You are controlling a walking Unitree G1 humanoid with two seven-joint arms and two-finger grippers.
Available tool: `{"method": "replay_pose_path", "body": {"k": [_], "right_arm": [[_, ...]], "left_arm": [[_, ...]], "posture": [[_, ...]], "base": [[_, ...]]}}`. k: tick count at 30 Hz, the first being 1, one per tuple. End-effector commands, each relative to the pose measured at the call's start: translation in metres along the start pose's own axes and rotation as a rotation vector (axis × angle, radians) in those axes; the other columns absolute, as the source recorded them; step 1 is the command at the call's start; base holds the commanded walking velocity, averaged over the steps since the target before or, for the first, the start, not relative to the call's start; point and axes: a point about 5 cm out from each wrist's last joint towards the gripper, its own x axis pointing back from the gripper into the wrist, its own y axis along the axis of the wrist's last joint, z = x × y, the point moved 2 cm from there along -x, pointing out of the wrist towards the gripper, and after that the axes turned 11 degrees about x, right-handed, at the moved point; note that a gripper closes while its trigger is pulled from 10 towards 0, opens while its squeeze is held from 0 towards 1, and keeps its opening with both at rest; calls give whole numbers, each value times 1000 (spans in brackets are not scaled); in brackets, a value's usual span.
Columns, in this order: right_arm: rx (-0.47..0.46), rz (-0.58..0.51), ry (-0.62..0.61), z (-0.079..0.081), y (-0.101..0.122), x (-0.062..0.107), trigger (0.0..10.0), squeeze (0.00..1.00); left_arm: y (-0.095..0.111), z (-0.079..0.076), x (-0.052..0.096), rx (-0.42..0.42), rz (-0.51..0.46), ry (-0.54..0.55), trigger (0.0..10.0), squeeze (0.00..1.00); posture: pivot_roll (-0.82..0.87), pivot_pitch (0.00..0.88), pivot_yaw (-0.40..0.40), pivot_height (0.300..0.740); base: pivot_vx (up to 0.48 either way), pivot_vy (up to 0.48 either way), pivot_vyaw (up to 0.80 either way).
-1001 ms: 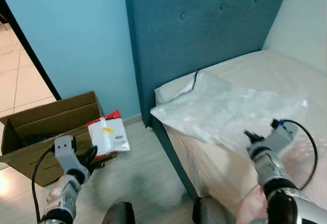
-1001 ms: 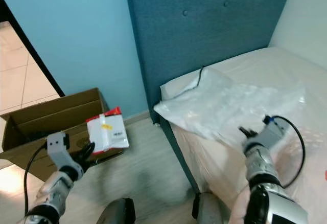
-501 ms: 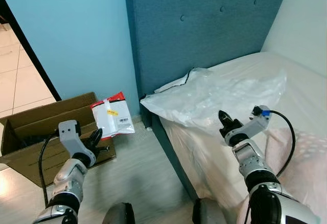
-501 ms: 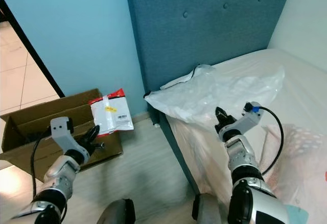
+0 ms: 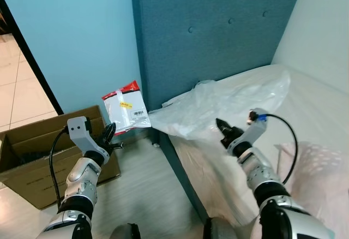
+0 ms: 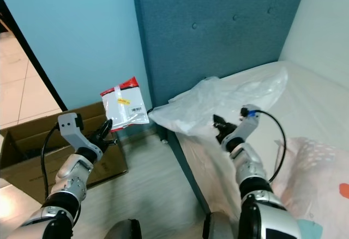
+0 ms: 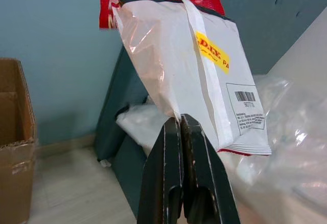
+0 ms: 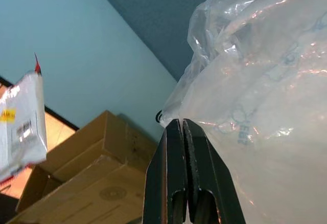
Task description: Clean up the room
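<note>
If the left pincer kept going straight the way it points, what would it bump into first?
Probably the blue headboard near the bed's corner. The left pincer, shut on the white packet, points that way, though depth is hard to judge.

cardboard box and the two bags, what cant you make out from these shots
- Cardboard box: its inside is dark in the left eye view, and the left arm and the picture's edge cut it off.
- White packet in the left gripper: the print under the barcode is too small in the left wrist view.
- Clear plastic bag in the right gripper: its crumpled, glaring film hides whether anything is inside.
</note>
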Motion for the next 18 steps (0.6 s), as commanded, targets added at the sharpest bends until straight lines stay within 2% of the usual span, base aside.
{"method": "replay_pose_path", "body": {"k": [1,7,9,10,11,12,14,17,18], "right_arm": [[12,-4,28,4,1,-1,0,0],[8,-7,49,7,1,-2,0,0],[22,-42,153,24,9,-8,0,0],[22,-42,153,24,9,-8,0,0],[41,-56,208,33,14,-12,0,0],[41,-56,208,33,14,-12,0,0],[83,-65,273,45,19,-16,0,0],[98,-64,286,49,20,-18,0,0],[116,-49,292,52,18,-20,0,0]], "left_arm": [[9,-2,-2,-13,-37,-15,10000,0],[12,-2,-3,-17,-47,-17,10000,0],[20,-1,-5,-31,-69,-9,10000,0],[20,-1,-5,-31,-69,-9,10000,0],[22,0,-6,-37,-74,0,10000,0],[22,0,-6,-37,-74,0,10000,0],[20,4,-4,-51,-67,32,10000,0],[19,6,-3,-57,-62,52,10000,0],[17,12,0,-68,-55,87,10000,0]], "posture": [[9,0,-30,639],[11,0,-31,644],[8,0,-31,654],[8,0,-31,654],[8,0,-32,659],[8,0,-32,659],[11,0,-37,669],[11,0,-38,679],[14,0,-42,689]], "base": [[0,0,0],[0,0,0],[0,0,0],[0,0,0],[0,0,0],[0,0,0],[0,0,0],[0,0,0],[0,0,0]]}}
